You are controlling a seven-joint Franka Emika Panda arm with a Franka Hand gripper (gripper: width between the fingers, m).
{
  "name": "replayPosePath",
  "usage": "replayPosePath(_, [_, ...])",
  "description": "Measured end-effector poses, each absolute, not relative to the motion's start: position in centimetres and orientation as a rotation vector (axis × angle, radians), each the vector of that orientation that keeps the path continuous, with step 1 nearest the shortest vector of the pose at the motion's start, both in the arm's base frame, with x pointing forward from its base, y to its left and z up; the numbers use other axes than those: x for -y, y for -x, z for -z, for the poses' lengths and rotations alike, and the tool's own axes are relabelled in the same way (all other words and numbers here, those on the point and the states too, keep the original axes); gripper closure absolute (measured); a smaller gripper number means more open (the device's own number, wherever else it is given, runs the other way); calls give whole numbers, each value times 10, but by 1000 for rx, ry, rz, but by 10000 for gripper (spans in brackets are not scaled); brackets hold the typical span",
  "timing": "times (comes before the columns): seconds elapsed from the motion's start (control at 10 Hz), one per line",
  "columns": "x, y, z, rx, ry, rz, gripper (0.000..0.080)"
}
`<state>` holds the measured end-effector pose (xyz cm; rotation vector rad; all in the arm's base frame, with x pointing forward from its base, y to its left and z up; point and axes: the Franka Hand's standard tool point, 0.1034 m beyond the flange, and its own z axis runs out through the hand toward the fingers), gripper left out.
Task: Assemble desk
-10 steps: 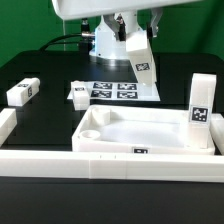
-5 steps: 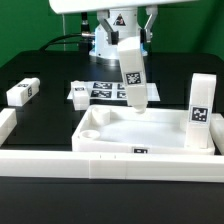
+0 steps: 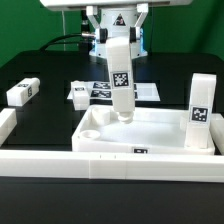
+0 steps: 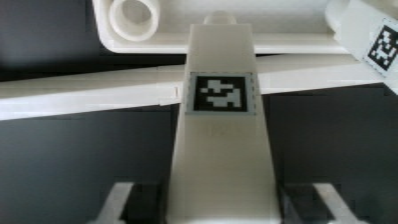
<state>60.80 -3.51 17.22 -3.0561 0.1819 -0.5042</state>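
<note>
Where the long white border rail [image 3: 40, 162] runs across the front of the black table [image 3: 50, 120], the white plastic square tray-like tabletop [image 3: 160, 128] lies close against it, hollow side up, probably so the rail stops it sliding while legs are pressed in. Over the tabletop's far edge, toward the exterior view's left, hangs a white block leg [image 3: 120, 85] bearing a black-and-white tag. It is nearly upright, and I cannot tell whether its lower end is just above the tray floor or touching it. The gripper [image 3: 118, 42] pinches this leg by its upper end, its fingers [image 4: 125, 192] pressed to the leg's two sides, which leaves the lower end free to enter a socket. I judge it is meant for the round corner socket [image 4: 134, 12], which the wrist view shows just past the leg's tip and off to one side, so the two are not yet lined up. A second white block leg [image 3: 201, 108] stands upright in the near corner on the exterior view's right, apparently seated. Farther back a third white leg [image 3: 22, 92] and a fourth white leg [image 3: 78, 92] lie loose on the table, with the marker board [image 3: 140, 92] beyond.
</note>
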Motion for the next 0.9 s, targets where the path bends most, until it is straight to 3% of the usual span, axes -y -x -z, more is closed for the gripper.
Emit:
replayPosePath(0.3, [57, -604, -170, -46, 3116, 563, 509])
replayPosePath(0.9, [59, -601, -162, 4, 3132, 579, 509])
